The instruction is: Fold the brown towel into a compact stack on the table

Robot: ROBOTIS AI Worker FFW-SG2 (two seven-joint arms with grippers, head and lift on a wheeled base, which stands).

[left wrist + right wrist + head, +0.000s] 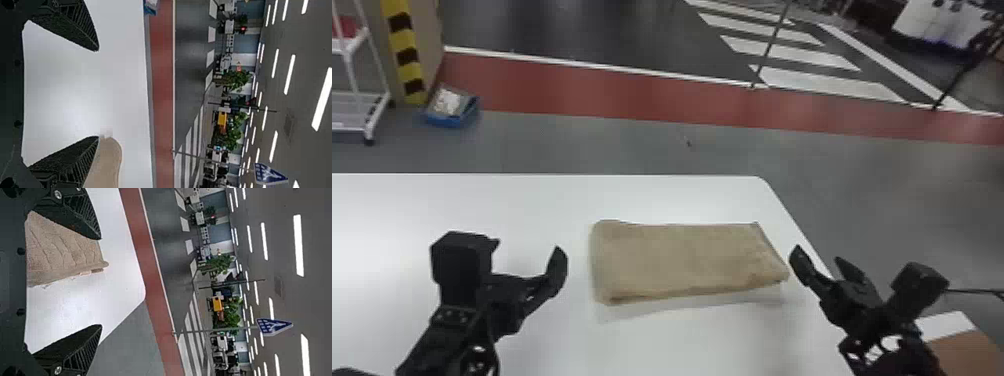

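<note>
From my head view, I see the brown towel (682, 257) lying flat on the worktop (432, 200), near the table's right-hand edge. It is a long, narrow rectangle with layers showing along the side nearest me, so I judge that the lengthwise folding is done. One end is rounded and fairly neat; the other slants, its near corner reaching out toward my right arm. What I take to be left is the crosswise fold, perhaps two of them, bringing one short end over the other to turn this strip into a compact stack. I'd call it past halfway. My left gripper (527, 247) is beyond the towel's left end, with a strip of bare table between; my right gripper (817, 253) is just beside the slanted end. Neither has hold of the cloth.

From my left wrist, I see my two fingers spread wide with nothing pinched between them. The towel's rounded end shows by the tip of one finger, ungripped.

From my right wrist, those fingers are wide apart as well. The towel's end shows partly in the gap, but they are not closed on it. Its surface is creased and a small strip sticks out at the edge, so I judge that end may want some straightening before the stack counts as finished.
</note>
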